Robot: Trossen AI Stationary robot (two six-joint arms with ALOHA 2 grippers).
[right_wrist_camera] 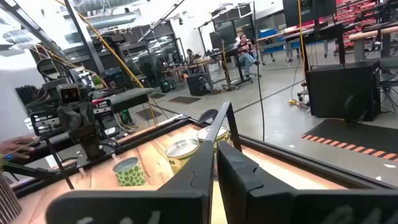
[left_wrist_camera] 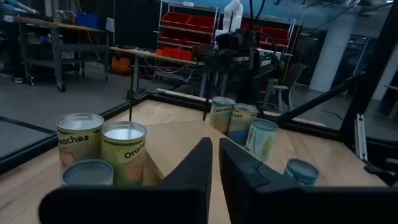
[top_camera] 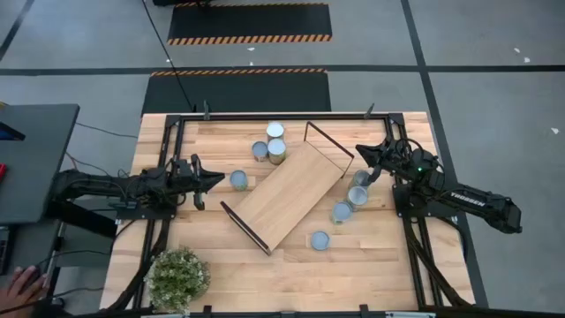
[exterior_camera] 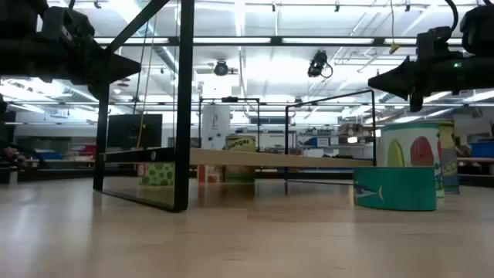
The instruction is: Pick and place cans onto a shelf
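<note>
Both the left tool [top_camera: 214, 179] and right tool [top_camera: 360, 152] hover closed and empty while the cans [top_camera: 275, 152] sit scattered on the table [top_camera: 371, 265] around the bare shelf [top_camera: 287, 194]; they're probably rigid, slick-sided tins, so I'd pinch mid-wall.

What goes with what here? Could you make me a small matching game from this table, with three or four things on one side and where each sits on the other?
Things:
1. shelf
2. potted plant
3. left tool
4. right tool

Places or states:
A. near corner of the table on the left arm's side
B. shut, empty, by the cluster of cans at the shelf's right end
C. lying diagonally across the middle of the table, nothing on it
D. shut, empty, close to a lone can left of the shelf

Pairs: 1-C, 2-A, 3-D, 4-B
</note>
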